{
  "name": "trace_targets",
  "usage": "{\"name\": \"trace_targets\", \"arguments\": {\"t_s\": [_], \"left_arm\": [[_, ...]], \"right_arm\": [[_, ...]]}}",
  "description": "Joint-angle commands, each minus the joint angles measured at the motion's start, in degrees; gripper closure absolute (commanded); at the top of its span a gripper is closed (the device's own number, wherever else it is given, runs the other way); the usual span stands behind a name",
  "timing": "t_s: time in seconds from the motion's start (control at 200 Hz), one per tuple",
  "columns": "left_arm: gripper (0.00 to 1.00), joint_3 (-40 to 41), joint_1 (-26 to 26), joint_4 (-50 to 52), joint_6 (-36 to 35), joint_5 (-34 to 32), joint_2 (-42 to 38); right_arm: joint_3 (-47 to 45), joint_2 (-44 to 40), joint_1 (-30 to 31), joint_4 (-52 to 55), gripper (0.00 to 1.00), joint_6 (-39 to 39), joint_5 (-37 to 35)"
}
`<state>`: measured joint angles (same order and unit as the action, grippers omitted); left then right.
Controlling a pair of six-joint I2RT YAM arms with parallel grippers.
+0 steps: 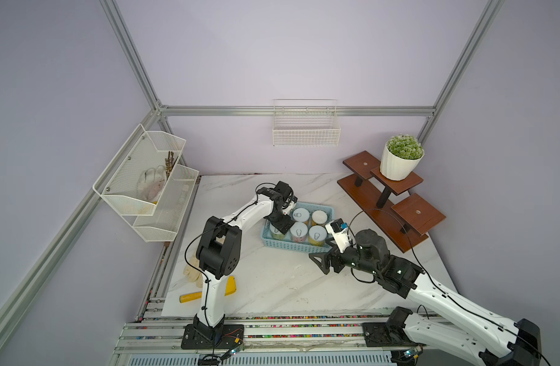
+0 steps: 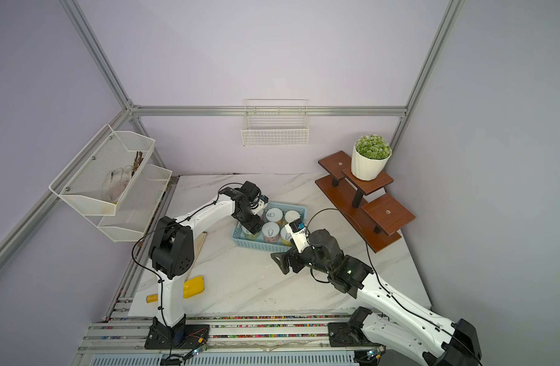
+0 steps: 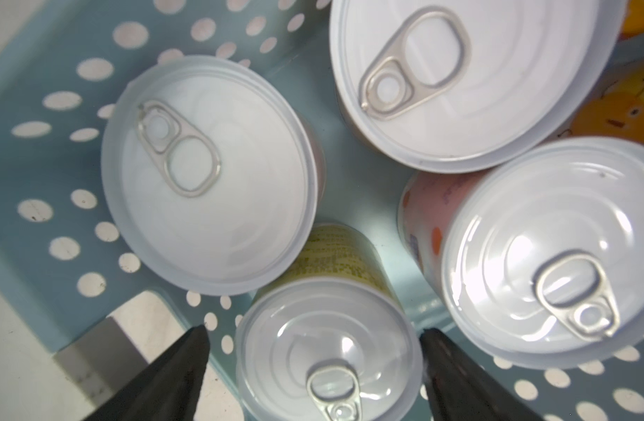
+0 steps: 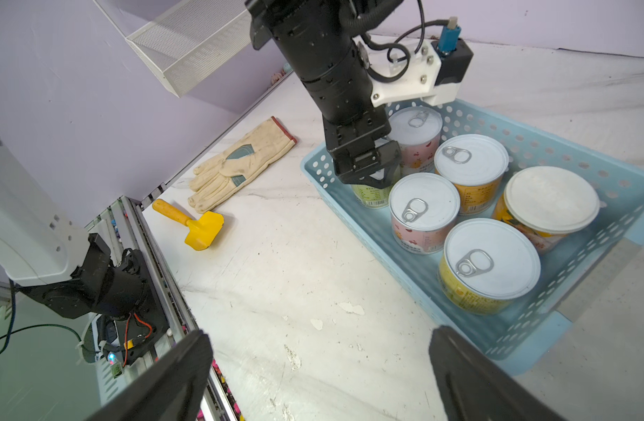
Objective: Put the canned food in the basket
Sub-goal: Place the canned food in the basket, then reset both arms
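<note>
The light blue perforated basket (image 1: 291,248) (image 2: 256,245) (image 4: 575,269) stands mid-table and holds several cans of canned food with pale lids. My left gripper (image 1: 280,225) (image 2: 252,226) (image 3: 313,330) (image 4: 371,175) hangs over the basket's near-left corner. It is open, with a green-yellow can (image 3: 328,350) (image 4: 371,197) standing upright between its spread fingers. A pink can (image 4: 417,124) stands behind it, and one can has a plain whitish top (image 4: 552,197) (image 1: 319,217). My right gripper (image 1: 318,263) (image 2: 280,263) (image 4: 320,331) is open and empty, well above the bare table in front of the basket.
A work glove (image 4: 236,164) (image 1: 193,271) and a yellow-handled tool (image 4: 200,227) (image 2: 193,286) lie at the table's left front. A stepped wooden stand (image 1: 383,196) with a potted plant (image 1: 400,158) fills the back right. A white wire basket (image 1: 305,128) and white mesh racks (image 1: 145,177) hang on the walls.
</note>
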<state>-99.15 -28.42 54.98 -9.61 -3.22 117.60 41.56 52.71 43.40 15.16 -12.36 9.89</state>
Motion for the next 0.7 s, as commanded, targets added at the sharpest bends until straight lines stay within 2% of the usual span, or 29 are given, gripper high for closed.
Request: {"name": "trace_targets", "arguments": {"t_s": [0.0, 0.135, 0.19, 0.32, 0.485, 0.695], "left_arm": [[0.07, -1.9, 0.4, 2.6, 1.4, -0.4, -5.8], [0.05, -0.5, 0.4, 3.1, 3.2, -0.1, -10.0], [0.0, 0.3, 0.5, 3.0, 4.2, 1.3, -12.2], [0.0, 4.6, 0.5, 0.9, 7.7, 5.3, -17.6], [0.0, 14.4, 0.4, -7.1, 12.5, 10.7, -26.1], [0.0, 31.1, 0.5, -22.8, 20.0, 10.5, -40.4]], "right_arm": [[1.6, 0.3, -0.3, 1.8, 0.01, -1.0, -2.1], [2.8, 0.7, -0.3, 2.5, 0.0, -1.6, -4.1], [3.0, 0.7, -0.3, 2.6, 0.0, -1.7, -4.7], [3.6, 1.3, -0.3, 3.1, 0.0, -1.0, -4.9], [4.9, 2.0, -0.3, 1.5, 0.0, -0.2, -4.9], [6.5, 4.0, -1.2, -1.4, 0.0, 1.1, -8.6]]}}
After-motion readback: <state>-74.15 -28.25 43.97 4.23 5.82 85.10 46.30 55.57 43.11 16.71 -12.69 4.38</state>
